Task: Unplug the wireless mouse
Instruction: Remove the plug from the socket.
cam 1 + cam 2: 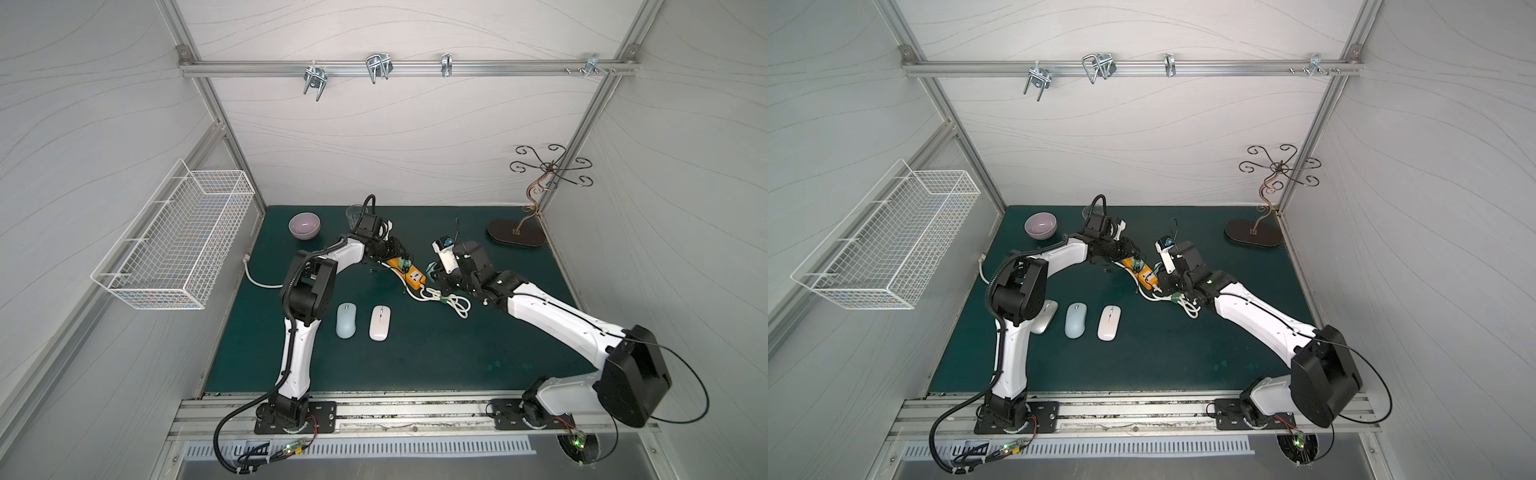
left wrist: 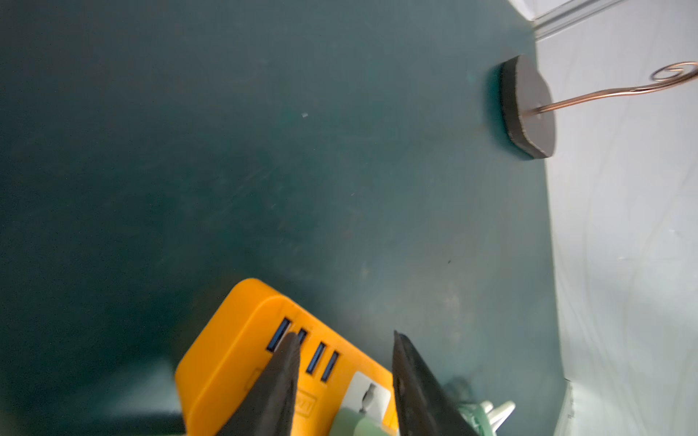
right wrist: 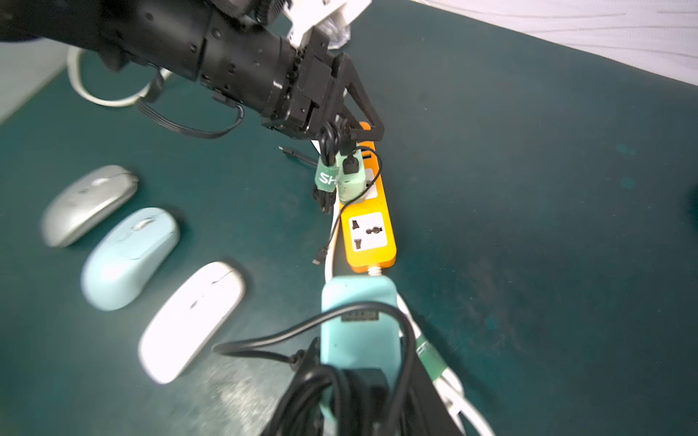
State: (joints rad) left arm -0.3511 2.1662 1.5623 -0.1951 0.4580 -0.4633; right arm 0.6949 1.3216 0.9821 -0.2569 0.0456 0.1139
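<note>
Three mice lie on the green mat: silver (image 3: pixel 88 204), light blue (image 1: pixel 346 320) and white (image 1: pixel 379 323), with no cable on any of them. An orange power strip (image 1: pixel 409 274) carries a pale green adapter (image 3: pixel 351 181) with a black USB lead. That lead's free end (image 3: pixel 319 259) rests on the mat. My left gripper (image 2: pixel 344 335) hovers over the strip, open, with its fingers (image 2: pixel 279 385) on either side of the adapter. My right gripper (image 3: pixel 362 351) sits at the strip's near end, shut on a teal block (image 3: pixel 359 302) wound with black cable.
A purple bowl (image 1: pixel 304 225) and a clear glass (image 1: pixel 355 214) stand at the back left. A hook stand (image 1: pixel 515 237) sits at the back right. The strip's white cord (image 1: pixel 453 303) coils beside my right gripper. A wire basket (image 1: pixel 174 245) hangs on the left wall.
</note>
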